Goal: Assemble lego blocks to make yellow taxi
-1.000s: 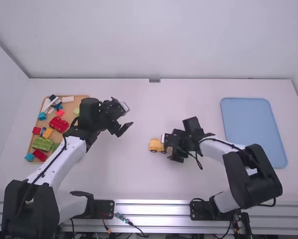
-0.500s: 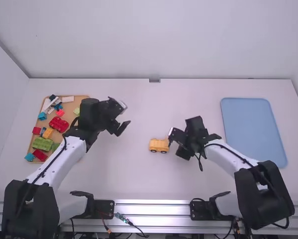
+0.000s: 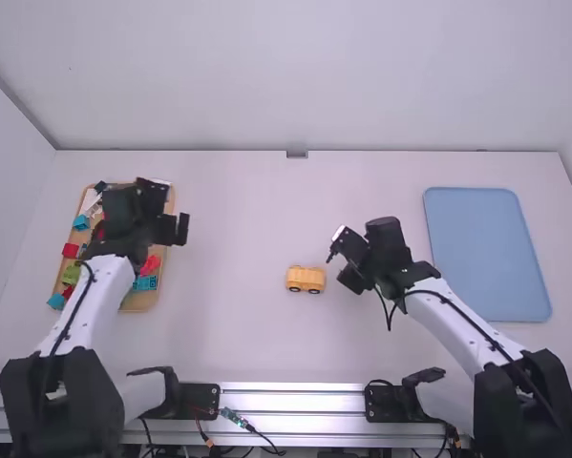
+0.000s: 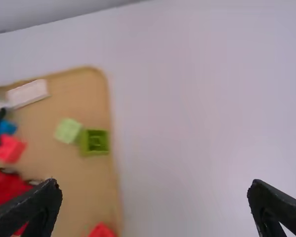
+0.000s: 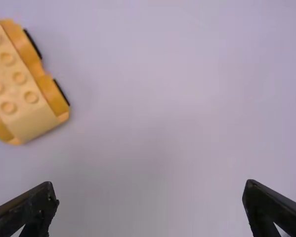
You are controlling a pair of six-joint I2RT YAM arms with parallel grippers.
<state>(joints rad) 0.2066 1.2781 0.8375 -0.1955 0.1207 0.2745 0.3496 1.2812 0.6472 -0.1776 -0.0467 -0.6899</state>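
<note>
Hiding part of the tan tray (image 3: 140,301), the left gripper (image 3: 174,229) gapes; the right gripper (image 3: 340,268), also spread, is near the car (image 3: 306,279).

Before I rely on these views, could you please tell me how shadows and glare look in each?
High view: bright highlights along the metal rail; right wrist view: faint, soft shading on the table near the yellow car; left wrist view: no harsh glare.
</note>
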